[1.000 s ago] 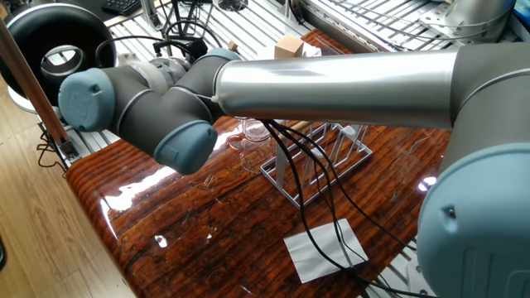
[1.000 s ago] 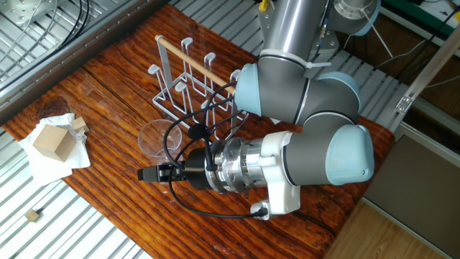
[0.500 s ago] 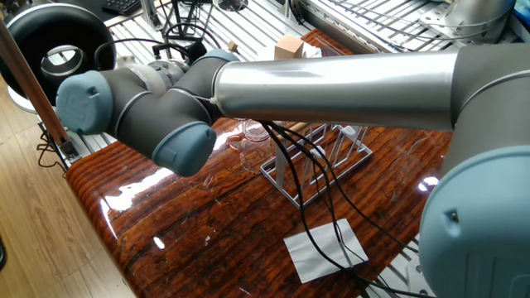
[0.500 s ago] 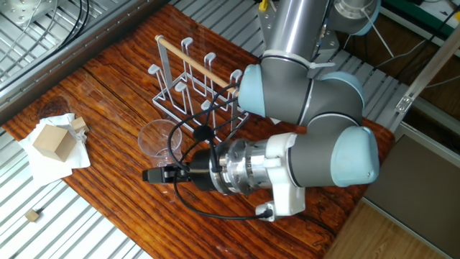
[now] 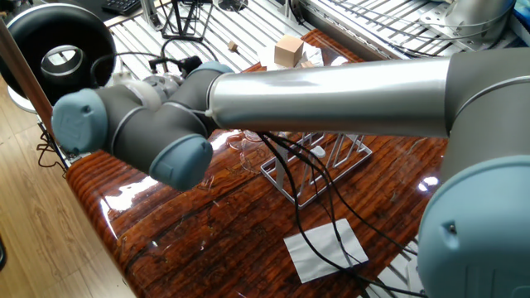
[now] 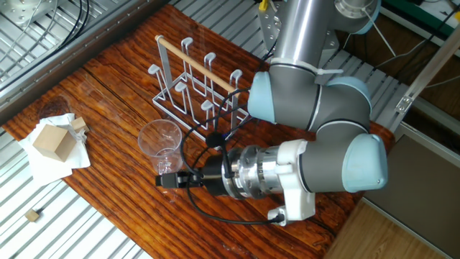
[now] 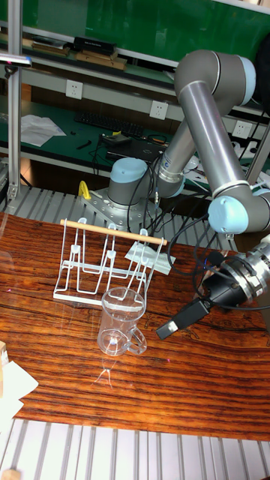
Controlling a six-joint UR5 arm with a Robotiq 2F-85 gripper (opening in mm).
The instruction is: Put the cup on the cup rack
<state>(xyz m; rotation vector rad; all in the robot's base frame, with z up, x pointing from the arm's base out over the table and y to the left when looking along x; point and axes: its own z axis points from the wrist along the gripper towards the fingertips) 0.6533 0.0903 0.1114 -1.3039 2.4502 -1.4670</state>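
Observation:
The clear glass cup (image 6: 159, 139) stands upright on the wooden table, just in front of the white wire cup rack (image 6: 192, 79). In the tall view the cup (image 7: 121, 321) sits below the rack (image 7: 101, 264), mouth up and handle toward the right. My gripper (image 6: 162, 180) lies level over the table, a short way from the cup on its front side, fingers together and nothing in them. In the tall view the gripper (image 7: 166, 328) points at the cup from the right without touching it. From the first fixed view the arm hides most of the cup (image 5: 238, 142) and part of the rack (image 5: 319, 163).
A wooden block on white cloth (image 6: 52, 142) lies at the table's left end, and a small block (image 6: 31, 214) rests on the metal grating beyond it. A white sheet (image 5: 325, 247) lies on the table past the rack. Cables hang from the wrist beside the rack.
The gripper has pulled back along the table's front edge, away from the cloth end, and the wrist followed. The cup and the rack stay where they were.

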